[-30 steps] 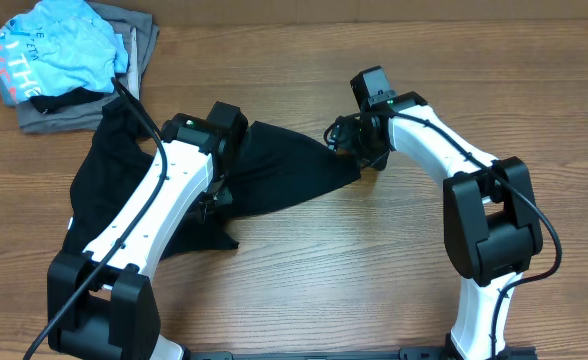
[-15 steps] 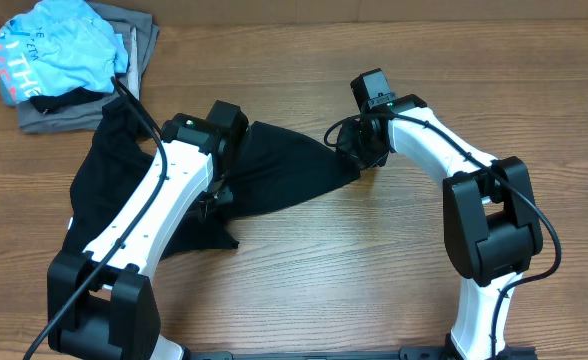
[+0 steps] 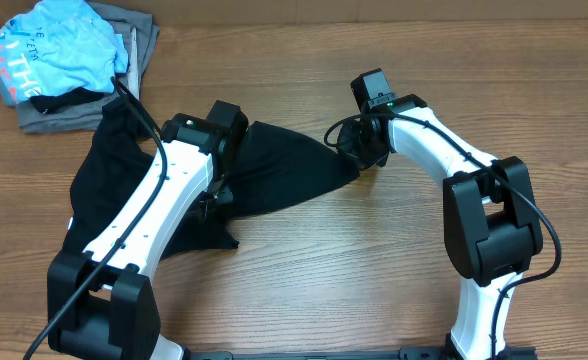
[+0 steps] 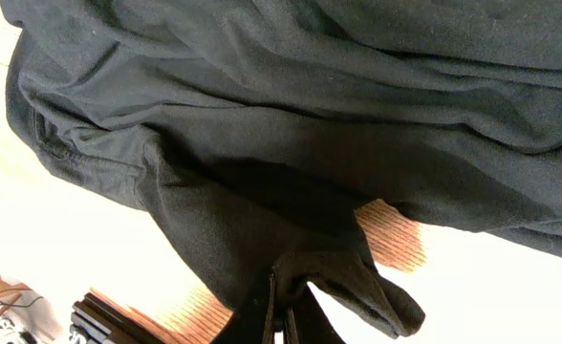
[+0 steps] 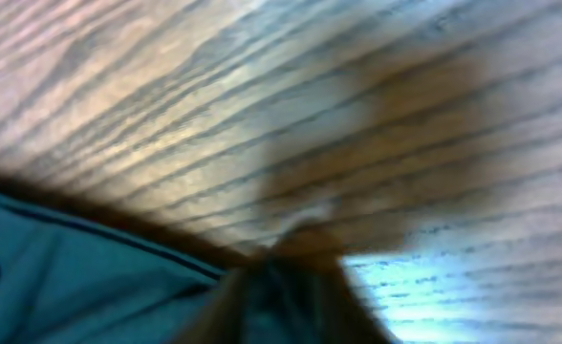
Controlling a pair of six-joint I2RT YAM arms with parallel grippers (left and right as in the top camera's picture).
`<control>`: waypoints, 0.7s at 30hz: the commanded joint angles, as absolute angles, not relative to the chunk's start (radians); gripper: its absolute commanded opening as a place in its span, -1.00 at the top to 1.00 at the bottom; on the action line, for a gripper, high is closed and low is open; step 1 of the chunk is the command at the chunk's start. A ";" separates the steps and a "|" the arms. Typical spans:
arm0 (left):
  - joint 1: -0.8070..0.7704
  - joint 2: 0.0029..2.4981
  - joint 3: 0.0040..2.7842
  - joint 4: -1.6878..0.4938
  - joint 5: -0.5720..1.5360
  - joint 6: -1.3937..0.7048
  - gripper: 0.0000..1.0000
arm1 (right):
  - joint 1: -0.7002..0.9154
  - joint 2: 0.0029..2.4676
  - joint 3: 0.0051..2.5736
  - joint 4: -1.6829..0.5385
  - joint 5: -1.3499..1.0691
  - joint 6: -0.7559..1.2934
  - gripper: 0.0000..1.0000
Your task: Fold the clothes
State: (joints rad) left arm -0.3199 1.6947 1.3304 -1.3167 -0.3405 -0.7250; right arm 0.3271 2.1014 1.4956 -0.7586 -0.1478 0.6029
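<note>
A black garment (image 3: pixel 284 170) lies crumpled across the middle-left of the wooden table. My left gripper (image 3: pixel 214 200) is raised over its front part; in the left wrist view the left gripper (image 4: pixel 281 308) is shut on a pinched fold of the black garment (image 4: pixel 262 115). My right gripper (image 3: pixel 350 160) is at the garment's right corner. The right wrist view is blurred: the right gripper (image 5: pixel 286 287) has its fingers on either side of dark cloth, and the garment (image 5: pixel 71 277) spreads to the left over the wood.
A pile of clothes sits at the table's far left corner: a light blue shirt (image 3: pixel 59 50) on top of grey garments (image 3: pixel 139 40). Bare wooden table (image 3: pixel 374 260) stretches along the front and to the right.
The right gripper's jaws have narrowed at the garment's right corner. Both arms and the cloth have barely shifted.
</note>
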 commanded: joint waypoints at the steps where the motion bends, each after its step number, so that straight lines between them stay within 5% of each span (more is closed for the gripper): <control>1: -0.315 1.671 1.351 -1.316 -0.339 -0.709 0.88 | 0.325 2.094 1.492 -0.758 -0.120 0.598 0.31; 21: -0.315 1.671 1.351 -1.315 -0.340 -0.709 0.86 | 0.327 2.130 1.491 -0.764 -0.121 0.599 0.47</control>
State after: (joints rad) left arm -0.3199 1.6947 1.3304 -1.3163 -0.3405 -0.7246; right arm 0.3271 2.1052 1.4956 -0.7647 -0.1299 0.6018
